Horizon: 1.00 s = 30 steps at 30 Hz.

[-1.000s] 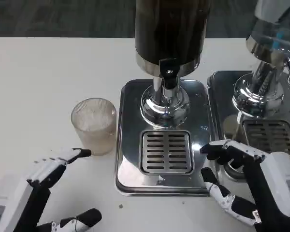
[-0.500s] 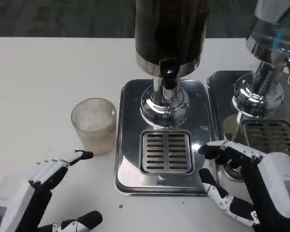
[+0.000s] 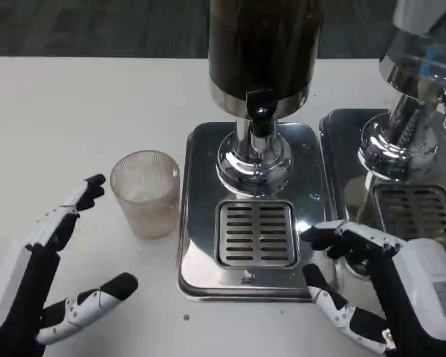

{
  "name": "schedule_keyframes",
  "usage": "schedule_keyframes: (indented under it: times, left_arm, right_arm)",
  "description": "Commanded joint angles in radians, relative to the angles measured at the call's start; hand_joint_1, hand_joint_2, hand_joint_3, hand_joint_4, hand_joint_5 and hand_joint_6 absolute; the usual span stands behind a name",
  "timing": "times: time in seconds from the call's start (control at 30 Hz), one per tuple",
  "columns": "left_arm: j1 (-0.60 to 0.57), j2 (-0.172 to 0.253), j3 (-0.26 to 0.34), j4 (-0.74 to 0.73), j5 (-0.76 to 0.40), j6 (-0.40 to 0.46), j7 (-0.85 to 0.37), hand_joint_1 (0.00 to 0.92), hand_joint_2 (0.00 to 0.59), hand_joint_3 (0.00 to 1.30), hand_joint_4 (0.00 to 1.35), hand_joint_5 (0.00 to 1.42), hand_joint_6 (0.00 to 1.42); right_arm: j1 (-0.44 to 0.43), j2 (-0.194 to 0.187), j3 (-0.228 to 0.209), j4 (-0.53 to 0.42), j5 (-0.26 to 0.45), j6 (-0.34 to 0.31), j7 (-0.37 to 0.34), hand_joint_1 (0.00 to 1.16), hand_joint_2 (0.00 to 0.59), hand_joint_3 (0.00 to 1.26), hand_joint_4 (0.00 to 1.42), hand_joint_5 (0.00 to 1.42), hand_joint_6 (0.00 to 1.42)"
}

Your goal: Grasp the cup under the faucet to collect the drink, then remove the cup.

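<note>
On the white table (image 3: 74, 104), cup (image 3: 146, 193) beside drip tray (image 3: 201, 223); left hand (image 3: 41, 260), fingers spread, right hand (image 3: 372, 275), mostly closed, both empty

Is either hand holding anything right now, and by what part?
Nothing is held. The left hand is open beside the cup, apart from it; the right hand is mostly closed.

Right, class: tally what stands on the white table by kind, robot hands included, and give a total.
Cups: 1, the ribbed cup.
Drink dispensers: 2, the dark dispenser and the clear dispenser.
Robot hands: 2, the left robot hand and the right robot hand.
Total: 5.
</note>
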Motion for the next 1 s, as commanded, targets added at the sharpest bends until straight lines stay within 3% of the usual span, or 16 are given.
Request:
schedule_keyframes:
  times: [0.03,0.43,1.0]
  left_arm:
    - [-0.061,0.005,-0.023,0.013,-0.039,0.073,-0.093,0.0,0.038,0.06,0.07,0.2,0.17]
    - [-0.23,-0.004,-0.061,0.128,-0.054,0.166,-0.145,0.073,0.024,0.03,0.05,0.21,0.16]
    - [-0.387,0.01,-0.095,0.294,-0.081,0.196,-0.163,0.077,0.021,0.0,0.04,0.21,0.16]
  right_arm:
    - [0.013,0.003,0.014,0.001,0.014,-0.008,-0.01,0.65,0.41,0.51,0.53,0.59,0.66]
    - [0.029,0.016,0.032,-0.008,0.026,0.006,-0.013,0.65,0.41,0.52,0.53,0.6,0.66]
    - [0.085,0.034,0.023,-0.054,0.027,0.026,-0.014,0.65,0.41,0.52,0.54,0.61,0.66]
